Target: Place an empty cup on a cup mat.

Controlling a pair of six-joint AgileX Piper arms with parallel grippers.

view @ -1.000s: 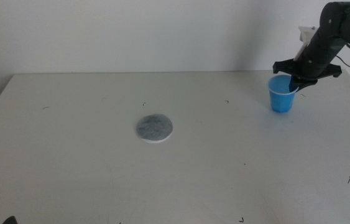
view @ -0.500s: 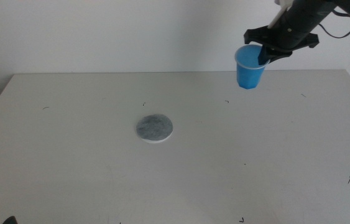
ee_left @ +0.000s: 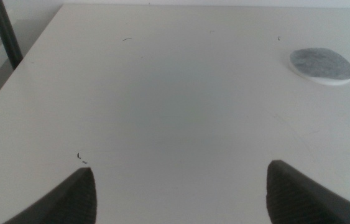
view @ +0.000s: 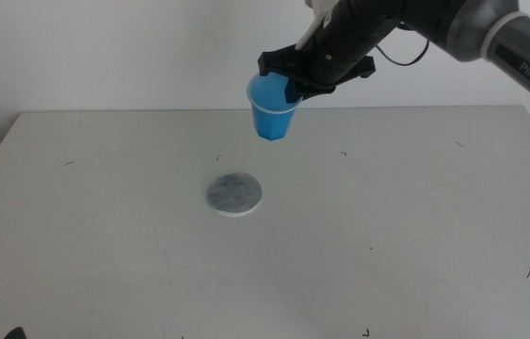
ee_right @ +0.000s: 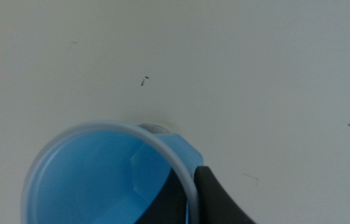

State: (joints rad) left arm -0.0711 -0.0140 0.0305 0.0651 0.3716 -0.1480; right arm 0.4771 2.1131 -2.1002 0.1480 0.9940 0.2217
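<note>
- Right pincer is pinching the cup by its rim, one jaw inside the wall, one outside.
- Right arm reaches in from the right side, high over the far half of the counter.
- Cup hangs in the air, clear of the counter, mouth up and slightly tilted.
- Right wrist view: cup interior looks empty, pale rim visible; a sliver of the mat peeks out past the rim.
- Mat lies flat on the counter, nearer the camera and a bit left of the cup, not touching it.
- Left pincer spread wide, low over bare counter at the left; mat well ahead of it.
</note>
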